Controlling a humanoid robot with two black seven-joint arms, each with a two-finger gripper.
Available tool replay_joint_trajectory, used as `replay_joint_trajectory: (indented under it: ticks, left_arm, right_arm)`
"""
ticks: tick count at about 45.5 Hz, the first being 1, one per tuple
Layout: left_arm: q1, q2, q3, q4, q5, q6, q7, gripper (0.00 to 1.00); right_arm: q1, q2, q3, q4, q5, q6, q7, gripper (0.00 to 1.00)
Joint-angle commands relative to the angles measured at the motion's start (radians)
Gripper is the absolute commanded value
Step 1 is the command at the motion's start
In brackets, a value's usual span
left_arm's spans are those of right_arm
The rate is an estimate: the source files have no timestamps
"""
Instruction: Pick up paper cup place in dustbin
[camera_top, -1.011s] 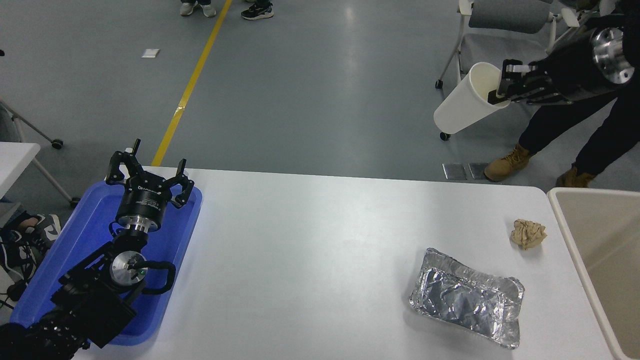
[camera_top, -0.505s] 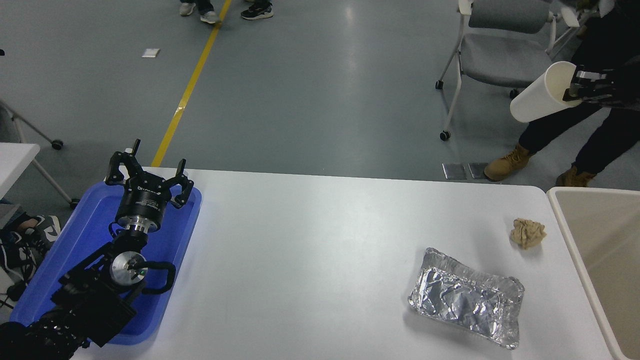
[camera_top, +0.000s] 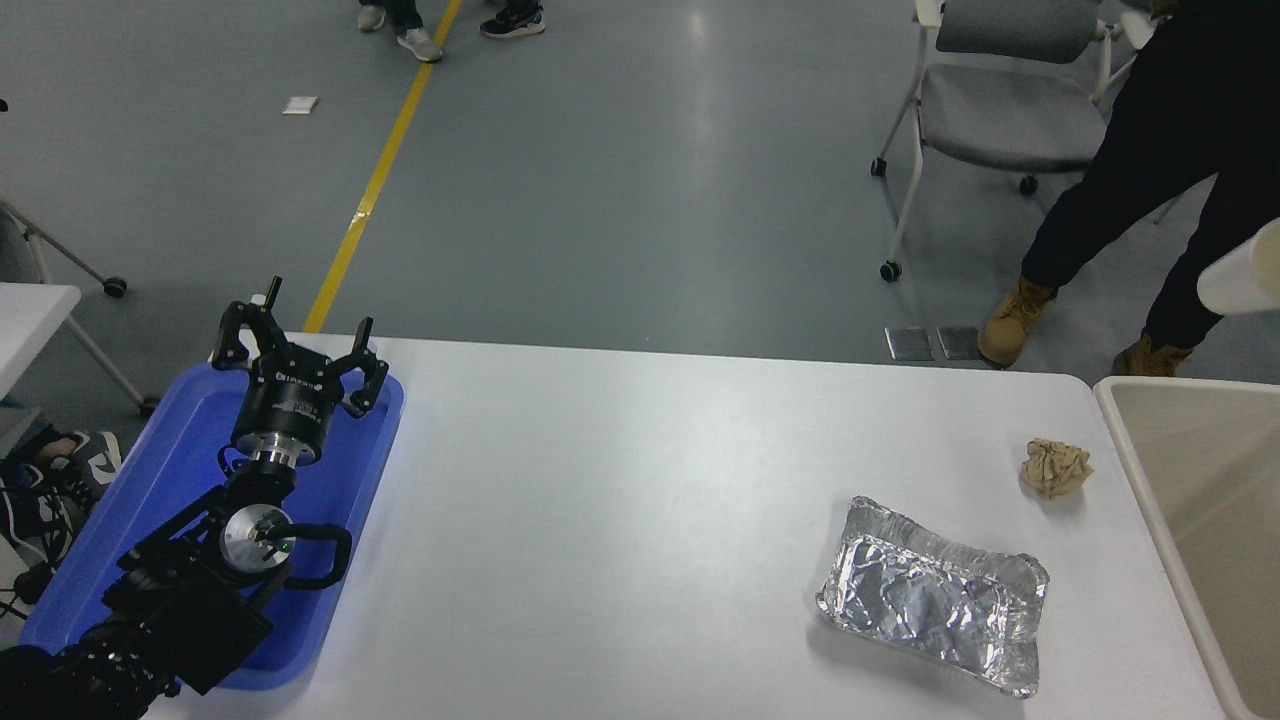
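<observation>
Only the closed bottom end of the white paper cup (camera_top: 1241, 281) shows, at the picture's right edge, in the air above the far corner of the beige dustbin (camera_top: 1128, 444). Whatever holds the cup lies outside the frame, and so does my right gripper. The dustbin stands against the table's right end, with just its left rim and part of its inside showing. My left gripper (camera_top: 300, 342) is parked at the lower left over the blue tray (camera_top: 180, 450), fingers spread open and holding nothing.
A crumpled brown paper ball (camera_top: 1056, 467) lies near the dustbin, and a crinkled foil tray (camera_top: 933, 594) sits in front of it. A person's dark legs and tan boots (camera_top: 1012, 320) stand beyond the table's far right corner, beside a grey wheeled chair (camera_top: 1000, 95).
The cup, gripped at its rim by my right gripper, travelled right and downward. The gripper has gone out of the picture and only the cup's end still shows.
</observation>
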Motion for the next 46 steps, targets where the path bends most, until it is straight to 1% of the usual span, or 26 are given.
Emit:
replay_joint_trajectory:
  ticks: [1, 7, 18, 26, 46]
  left_arm:
    - [0.0, 0.0, 0.0, 0.0, -0.001, 0.001, 0.0, 1.0]
    - [0.0, 0.0, 0.0, 0.0, 0.001, -0.001, 0.0, 1.0]
    - [0.0, 0.0, 0.0, 0.0, 0.001, 0.001, 0.0, 1.0]
    - [0.0, 0.0, 0.0, 0.0, -0.001, -0.001, 0.0, 1.0]
    - [-0.002, 0.0, 0.0, 0.0, 0.001, 0.001, 0.0, 1.0]
  right_arm:
    - [-0.18, -0.003, 0.008, -0.062, 0.097, -0.127, -0.027, 0.0]
    - [-0.286, -0.002, 0.075, -0.092, 0.16, -0.187, -0.028, 0.0]
    - [-0.47, 0.003, 0.29, -0.161, 0.15, -0.225, -0.027, 0.0]
    - [-0.596, 0.024, 0.4, -0.244, 0.143, -0.23, -0.027, 0.0]
    - [-0.703, 0.055, 0.49, -0.275, 0.143, -0.232, -0.025, 0.0]
